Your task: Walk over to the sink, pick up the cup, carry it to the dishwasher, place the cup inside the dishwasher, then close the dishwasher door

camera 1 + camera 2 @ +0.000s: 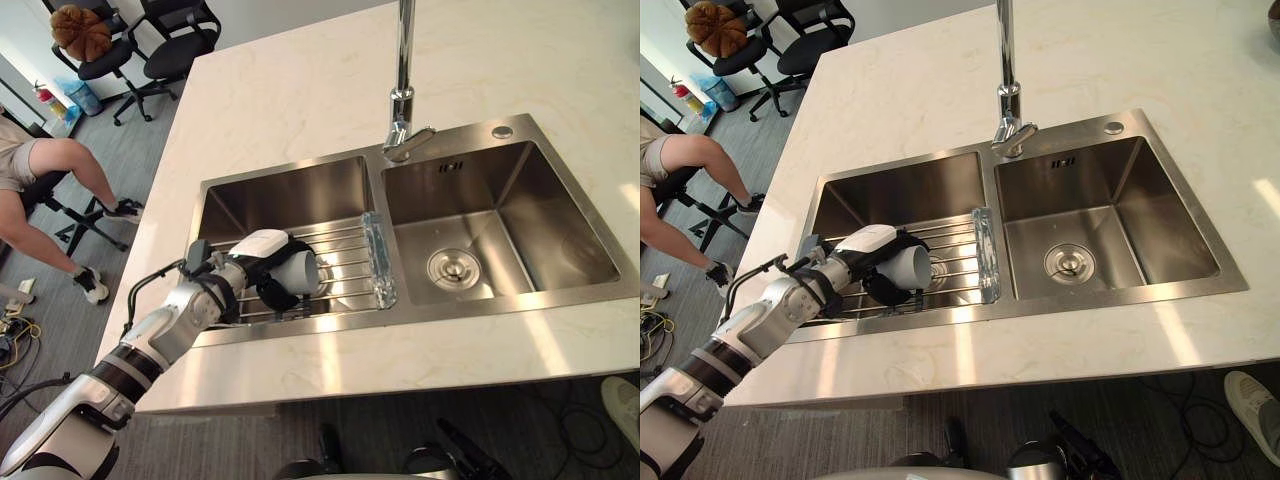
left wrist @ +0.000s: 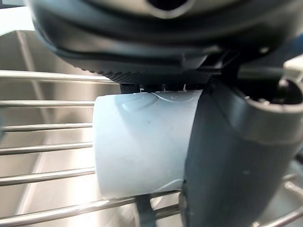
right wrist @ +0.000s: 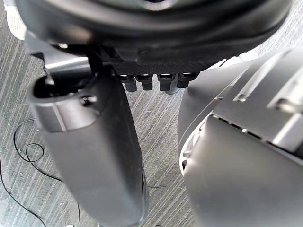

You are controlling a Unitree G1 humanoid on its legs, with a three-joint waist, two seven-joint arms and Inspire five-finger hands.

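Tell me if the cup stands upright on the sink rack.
No: the cup lies on its side on the rack, with the left hand curled round it.

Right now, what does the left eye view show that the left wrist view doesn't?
Left eye view adds the tall chrome faucet, the right steel basin's round drain, the cream stone counter and a seated person's legs. Left wrist view adds, up close, the dark thumb across the pale grey-blue cup. Both show that cup lying sideways on the steel wire rack, the left hand curled round it.
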